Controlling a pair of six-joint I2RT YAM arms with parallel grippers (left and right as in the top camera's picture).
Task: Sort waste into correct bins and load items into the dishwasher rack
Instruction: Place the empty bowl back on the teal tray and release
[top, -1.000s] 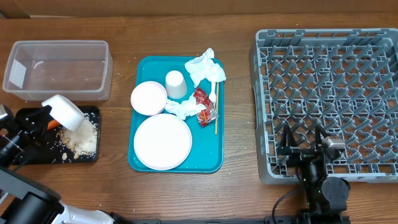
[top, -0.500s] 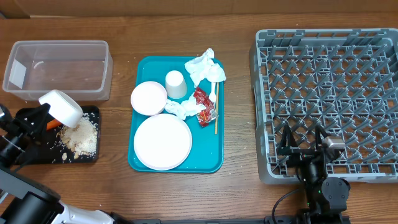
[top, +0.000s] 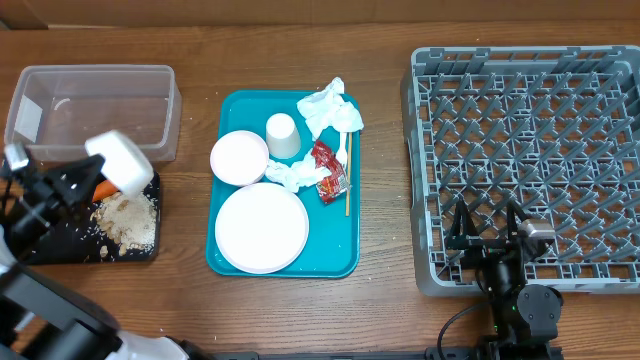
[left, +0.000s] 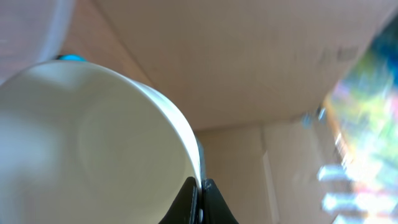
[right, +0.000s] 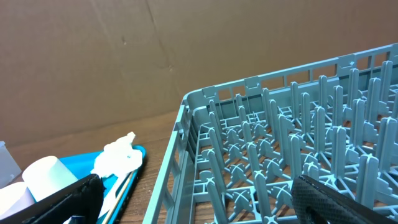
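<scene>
My left gripper (top: 98, 174) is shut on the rim of a small white bowl (top: 123, 160), which it holds tilted over the far right corner of the black tray (top: 55, 248). The left wrist view shows the rim of the bowl (left: 93, 143) pinched between the jaws of that gripper (left: 200, 186). Pale crumbs (top: 127, 220) and an orange carrot (top: 104, 189) lie in the black tray. The clear tub (top: 95, 110) stands behind it. My right gripper (top: 487, 228) hangs open over the near edge of the grey dishwasher rack (top: 530, 130), holding nothing.
The teal tray (top: 226, 112) carries a large plate (top: 262, 228), a second small bowl (top: 239, 157), an upturned cup (top: 283, 135), napkins (top: 322, 108), a red wrapper (top: 328, 168), a fork (top: 347, 122) and a thin stick (top: 348, 185). Bare wood lies between tray and rack.
My left gripper has lifted the bowl and carried it toward the far right of the black tray. The carrot shows more. The right arm has not moved.
</scene>
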